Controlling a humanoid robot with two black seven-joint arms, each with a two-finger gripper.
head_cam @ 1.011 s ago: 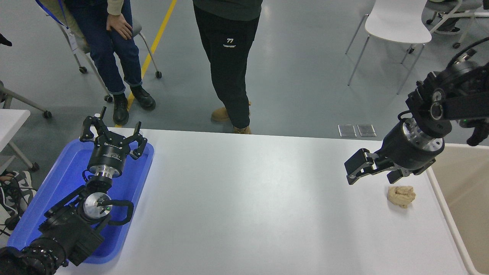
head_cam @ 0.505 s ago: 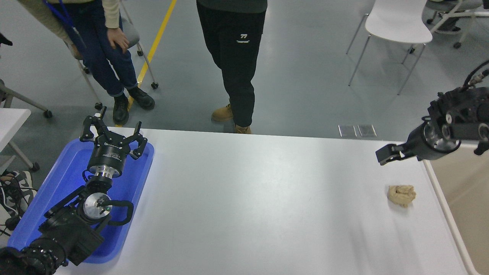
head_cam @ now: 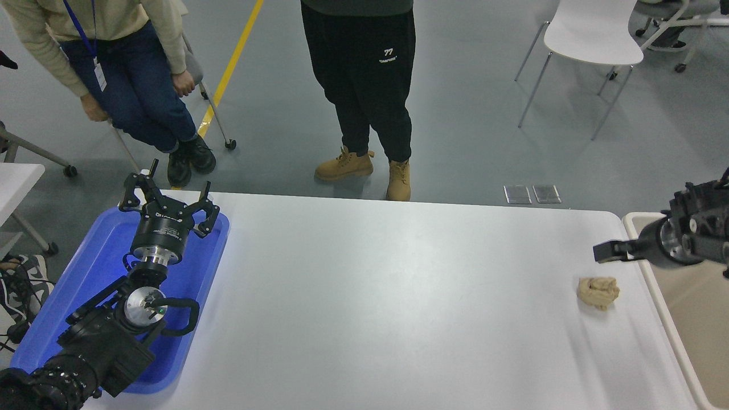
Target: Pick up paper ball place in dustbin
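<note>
The paper ball (head_cam: 598, 291), a crumpled tan wad, lies on the white table (head_cam: 387, 296) near its right side. The dustbin (head_cam: 665, 310), beige with a pale rounded rim, stands against the table's right edge and is partly cut off by the picture. My right gripper (head_cam: 608, 251) comes in from the right edge, above the dustbin's rim. It hovers a little behind and to the right of the paper ball, apart from it, and is seen side-on. My left gripper (head_cam: 166, 200) is parked at the lower left, open and empty.
A blue tray (head_cam: 91, 273) lies under the left arm at the table's left edge. One person stands at the far side in tan boots (head_cam: 364, 168), another sits at the top left (head_cam: 125, 85). A white chair (head_cam: 592, 34) stands at the back right.
My right arm has pulled back to the right, from just left of the paper ball to over the dustbin's rim. The ball has not moved. The standing person set one foot further right.
</note>
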